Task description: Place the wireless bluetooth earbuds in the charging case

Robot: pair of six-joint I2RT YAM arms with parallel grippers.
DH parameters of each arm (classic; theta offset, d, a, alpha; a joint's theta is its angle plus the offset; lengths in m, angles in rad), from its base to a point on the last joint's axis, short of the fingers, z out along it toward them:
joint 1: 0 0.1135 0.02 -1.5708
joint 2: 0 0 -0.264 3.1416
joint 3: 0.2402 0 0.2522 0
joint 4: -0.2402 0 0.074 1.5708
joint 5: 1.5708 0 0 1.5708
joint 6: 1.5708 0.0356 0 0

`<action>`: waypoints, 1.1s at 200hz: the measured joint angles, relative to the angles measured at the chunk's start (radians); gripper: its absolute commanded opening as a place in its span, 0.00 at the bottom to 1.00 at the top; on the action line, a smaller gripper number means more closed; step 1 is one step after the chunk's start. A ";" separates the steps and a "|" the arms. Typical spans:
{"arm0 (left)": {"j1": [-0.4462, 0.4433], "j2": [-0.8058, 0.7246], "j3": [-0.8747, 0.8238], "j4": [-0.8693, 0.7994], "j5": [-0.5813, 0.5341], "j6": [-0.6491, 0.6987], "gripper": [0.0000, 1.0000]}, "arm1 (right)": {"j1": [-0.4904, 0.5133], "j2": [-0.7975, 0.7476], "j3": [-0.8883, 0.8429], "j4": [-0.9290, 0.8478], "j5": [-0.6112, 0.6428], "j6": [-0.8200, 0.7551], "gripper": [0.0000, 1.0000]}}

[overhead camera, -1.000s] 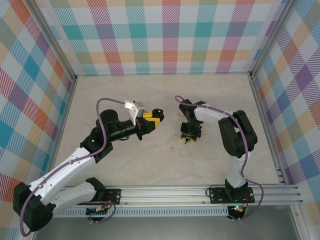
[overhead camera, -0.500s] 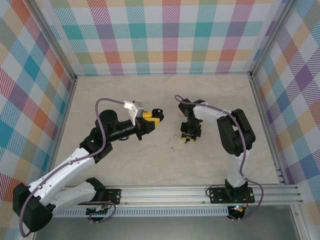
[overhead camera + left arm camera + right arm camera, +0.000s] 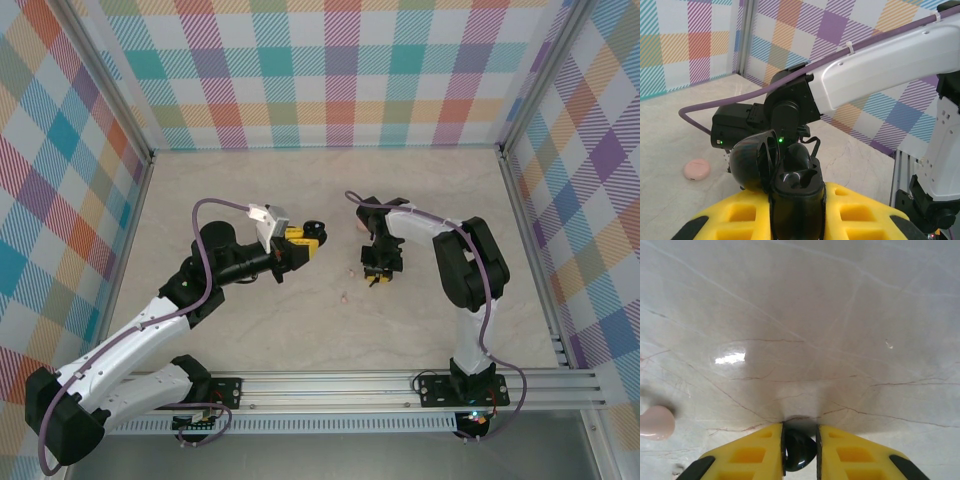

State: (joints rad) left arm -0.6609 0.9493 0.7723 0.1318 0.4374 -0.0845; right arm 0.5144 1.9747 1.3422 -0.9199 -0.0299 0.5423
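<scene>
Counter (image 3: 300, 330): marbled; work is kept near its middle.
Left claw (image 3: 800, 197): pressed together on the open black charging case (image 3: 795, 187), held just left of the counter's middle.
Right claw (image 3: 800, 432): pinched on a black earbud (image 3: 799, 452), down at the counter surface right of middle.
Step advice: the pinch should be confirmed firm, then the bud raised straight and its stem matched to a well in the case.
</scene>
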 measured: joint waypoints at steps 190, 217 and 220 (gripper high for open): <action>0.000 0.009 -0.011 0.000 -0.013 -0.004 0.19 | -0.011 0.084 0.139 0.000 0.028 -0.338 0.48; 0.000 0.009 -0.011 0.000 -0.013 -0.004 0.19 | -0.011 0.084 0.144 -0.010 0.022 -0.303 0.51; 0.000 0.009 -0.011 0.000 -0.013 -0.004 0.19 | -0.011 0.084 0.145 -0.011 0.022 -0.295 0.51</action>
State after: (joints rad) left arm -0.6609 0.9581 0.7612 0.1322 0.4244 -0.0883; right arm 0.5037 2.0586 1.4868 -0.9310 -0.0082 0.2470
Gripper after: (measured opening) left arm 0.209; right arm 0.507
